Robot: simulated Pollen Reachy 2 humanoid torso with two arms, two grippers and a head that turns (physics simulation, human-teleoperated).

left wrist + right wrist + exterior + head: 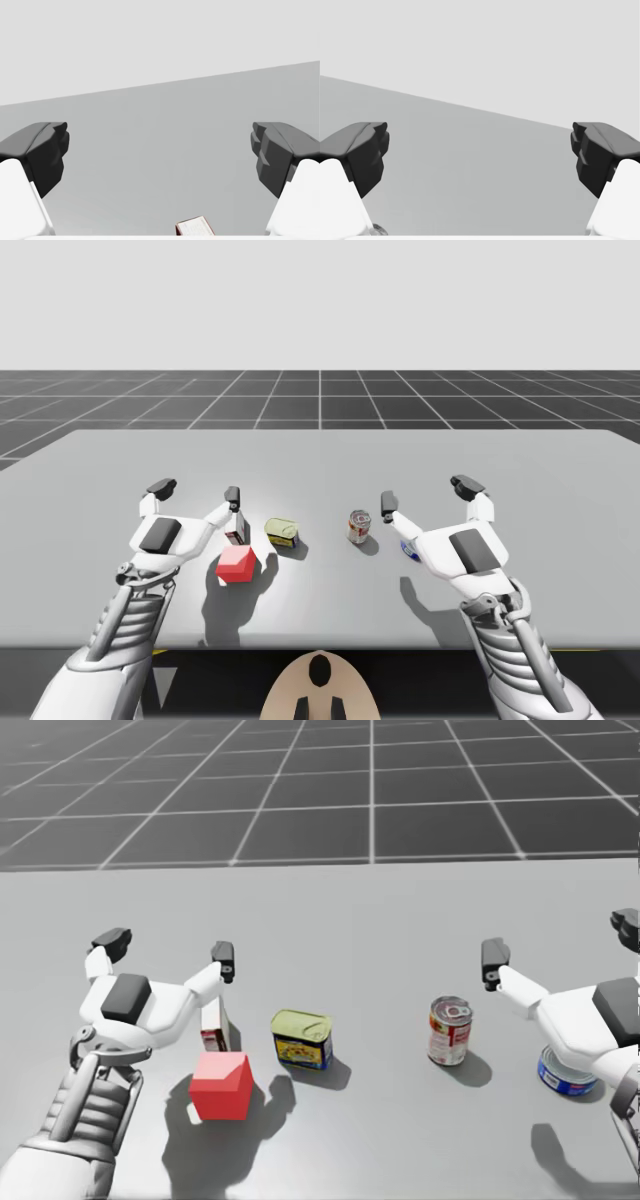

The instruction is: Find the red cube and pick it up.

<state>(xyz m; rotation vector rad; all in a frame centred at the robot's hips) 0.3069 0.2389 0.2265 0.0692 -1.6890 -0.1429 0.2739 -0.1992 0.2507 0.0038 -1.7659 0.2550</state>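
Red cube [236, 564] on the grey table [330, 460].
It is seen resting flat on one face, ungripped, slightly turned, just in front of a small upright box [213, 1025].

My left hand [167, 950] covers the upper part of the small red-and-white box [212, 1026], and the left wrist view's edge cuts off all but its top. My right hand [560, 944] hides much of the low blue can [566, 1078], its outer finger cut by the head view's edge. In the right wrist view a pale sliver [377, 230] beside one finger is too little to name.
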